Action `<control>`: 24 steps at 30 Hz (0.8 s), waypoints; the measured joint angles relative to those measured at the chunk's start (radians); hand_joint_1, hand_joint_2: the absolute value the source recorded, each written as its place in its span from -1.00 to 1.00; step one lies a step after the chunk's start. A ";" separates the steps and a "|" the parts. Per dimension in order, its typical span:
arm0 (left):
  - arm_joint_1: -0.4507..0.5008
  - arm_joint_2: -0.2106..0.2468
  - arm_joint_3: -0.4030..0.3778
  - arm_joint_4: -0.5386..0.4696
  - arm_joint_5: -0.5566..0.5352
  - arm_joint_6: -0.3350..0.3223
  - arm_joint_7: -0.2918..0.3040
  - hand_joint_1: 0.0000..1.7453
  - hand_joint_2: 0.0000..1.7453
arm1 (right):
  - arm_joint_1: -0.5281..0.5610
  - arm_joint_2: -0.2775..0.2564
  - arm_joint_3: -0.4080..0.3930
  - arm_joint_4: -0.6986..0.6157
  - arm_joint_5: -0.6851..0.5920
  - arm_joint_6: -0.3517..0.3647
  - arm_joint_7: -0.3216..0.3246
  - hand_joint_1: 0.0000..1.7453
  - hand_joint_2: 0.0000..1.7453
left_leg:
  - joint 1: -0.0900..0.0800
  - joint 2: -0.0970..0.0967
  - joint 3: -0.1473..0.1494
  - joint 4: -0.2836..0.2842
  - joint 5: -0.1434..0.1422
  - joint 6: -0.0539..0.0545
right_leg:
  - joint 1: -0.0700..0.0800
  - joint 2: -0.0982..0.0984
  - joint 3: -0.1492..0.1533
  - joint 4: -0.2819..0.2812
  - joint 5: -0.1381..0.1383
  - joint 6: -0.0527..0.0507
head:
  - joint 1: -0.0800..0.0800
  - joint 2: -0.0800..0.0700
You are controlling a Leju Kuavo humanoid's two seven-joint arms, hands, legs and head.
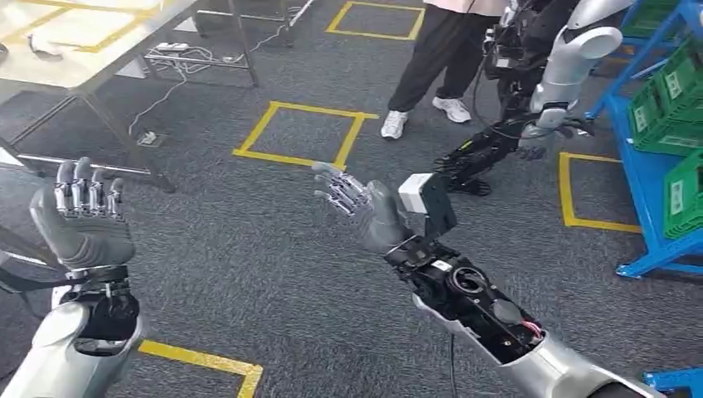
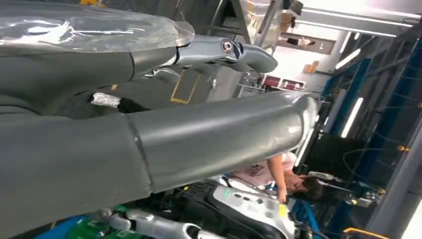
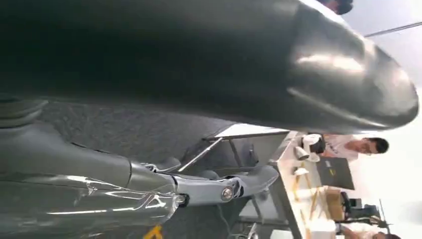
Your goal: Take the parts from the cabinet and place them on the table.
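My right hand (image 1: pixel 365 211) hangs empty with fingers spread over the grey floor (image 1: pixel 273 249), my left hand (image 1: pixel 83 220) likewise raised and spread — the table (image 1: pixel 75 41) stands far left, green bins (image 1: pixel 676 99) on the blue rack (image 1: pixel 638 182) far right.

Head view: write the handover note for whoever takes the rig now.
Left hand: raised, fingers apart, holding nothing.
Right hand: stretched forward, fingers apart, holding nothing.
Blue metal shelving with green plastic crates stands at right, beyond both hands; pale metal-legged table at upper left.
Done: no part in either hand.
Left: fetch the parts and set them on the table.
A person in white trainers stands ahead.
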 joint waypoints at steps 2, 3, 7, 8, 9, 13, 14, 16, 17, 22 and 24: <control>0.001 -0.002 0.000 0.000 0.000 -0.002 0.000 -1.00 -1.00 | -0.003 0.000 0.000 -0.001 0.000 0.000 -0.001 -1.00 -1.00 | -0.003 0.015 0.005 -0.003 -0.001 0.009 | 0.001 -0.067 -0.054 0.124 -0.074 0.012 | 0.023 0.000; 0.002 -0.002 0.000 0.000 0.000 -0.002 0.000 -1.00 -1.00 | -0.001 0.000 0.000 -0.001 0.000 0.000 0.000 -1.00 -1.00 | -0.005 0.024 0.006 -0.003 -0.003 0.011 | -0.003 -0.078 -0.098 0.216 -0.114 0.016 | 0.024 0.000; 0.003 -0.002 0.000 0.000 0.000 -0.002 0.000 -1.00 -1.00 | 0.006 0.000 0.000 -0.001 0.000 0.000 0.000 -1.00 -1.00 | -0.005 0.061 0.011 -0.002 -0.010 0.008 | -0.013 -0.089 -0.113 0.241 -0.082 0.025 | 0.035 0.000; 0.003 -0.002 0.000 0.000 0.000 -0.003 0.000 -1.00 -1.00 | 0.006 0.000 0.000 -0.001 0.000 0.000 0.000 -1.00 -1.00 | -0.004 0.069 0.016 -0.002 -0.013 0.004 | -0.013 -0.101 -0.064 0.149 -0.036 0.024 | 0.039 0.000; 0.003 -0.002 0.000 0.000 0.000 -0.003 0.000 -1.00 -1.00 | 0.006 0.000 0.000 -0.001 0.000 0.000 0.000 -1.00 -1.00 | -0.004 0.077 0.022 -0.001 -0.019 0.000 | -0.012 -0.125 -0.011 0.047 0.008 0.021 | 0.045 0.000; 0.002 -0.002 0.000 0.000 0.000 -0.005 0.000 -1.00 -1.00 | 0.005 0.000 0.000 -0.001 0.000 0.000 0.000 -1.00 -1.00 | -0.014 0.108 0.025 -0.003 -0.025 -0.018 | 0.005 -0.133 0.006 -0.007 -0.002 -0.003 | 0.039 0.000; 0.001 -0.002 0.000 0.000 0.000 -0.006 0.000 -1.00 -1.00 | 0.004 0.000 0.000 -0.001 0.000 0.000 0.000 -1.00 -1.00 | -0.013 0.120 0.028 -0.003 -0.027 -0.023 | 0.007 -0.122 0.005 -0.011 0.001 -0.011 | 0.038 0.000; 0.001 -0.001 0.000 0.000 0.000 -0.006 -0.001 -1.00 -1.00 | 0.002 0.000 0.000 -0.003 0.000 0.000 -0.001 -1.00 -1.00 | -0.005 0.064 0.013 0.040 -0.063 -0.033 | 0.000 -0.104 0.015 -0.022 0.008 -0.023 | 0.030 0.000; 0.001 -0.002 0.000 0.000 0.001 -0.005 -0.002 -1.00 -1.00 | 0.000 0.000 0.000 -0.003 0.000 -0.002 -0.001 -1.00 -1.00 | -0.004 0.039 -0.024 0.116 -0.103 -0.033 | 0.000 -0.097 0.014 -0.022 0.009 -0.030 | 0.025 0.000; 0.008 0.000 0.000 0.003 0.005 0.001 -0.004 -1.00 -1.00 | 0.005 0.002 0.002 -0.001 0.011 -0.002 -0.001 -1.00 -1.00 | -0.005 0.020 -0.137 0.286 -0.117 -0.033 | 0.003 -0.042 0.015 -0.020 0.008 -0.033 | 0.000 0.000; 0.005 0.000 0.000 0.003 0.005 0.002 -0.005 -1.00 -1.00 | 0.005 0.002 0.002 -0.001 0.014 -0.002 -0.002 -1.00 -1.00 | -0.003 0.000 -0.053 0.097 -0.018 -0.026 | 0.002 -0.021 0.017 -0.017 0.007 -0.031 | -0.007 0.000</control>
